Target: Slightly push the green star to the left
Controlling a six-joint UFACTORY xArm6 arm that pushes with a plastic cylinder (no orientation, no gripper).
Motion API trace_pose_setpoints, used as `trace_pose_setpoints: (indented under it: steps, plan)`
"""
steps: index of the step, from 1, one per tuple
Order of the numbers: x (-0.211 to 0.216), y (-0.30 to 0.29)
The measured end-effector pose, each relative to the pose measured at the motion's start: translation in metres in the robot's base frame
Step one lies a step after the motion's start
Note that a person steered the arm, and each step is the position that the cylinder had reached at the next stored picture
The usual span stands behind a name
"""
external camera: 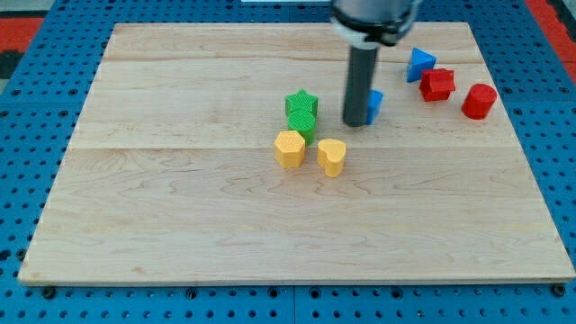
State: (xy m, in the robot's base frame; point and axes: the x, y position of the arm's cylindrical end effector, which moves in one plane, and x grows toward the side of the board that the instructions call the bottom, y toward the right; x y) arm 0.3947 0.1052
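The green star [301,102] lies on the wooden board [180,198] a little above the middle. A green round block [301,124] touches it just below. My tip [355,123] is to the right of the green star, with a gap between them. A blue block [375,105] sits right behind the rod on its right side, partly hidden, so I cannot make out its shape.
A yellow hexagon block [290,148] and a yellow heart-like block [331,157] lie below the green blocks. A blue triangle [418,63], a red star [437,85] and a red cylinder [479,101] are at the view's top right.
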Motion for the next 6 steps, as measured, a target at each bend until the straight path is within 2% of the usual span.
trace_pose_setpoints:
  steps: [1,2,3,4,5,6]
  plan:
    - [-0.039,0.033]
    - [-0.08,0.023]
    - [-0.115,-0.015]
    - [-0.107,-0.048]
    - [-0.06,-0.05]
    - [-0.044,-0.098]
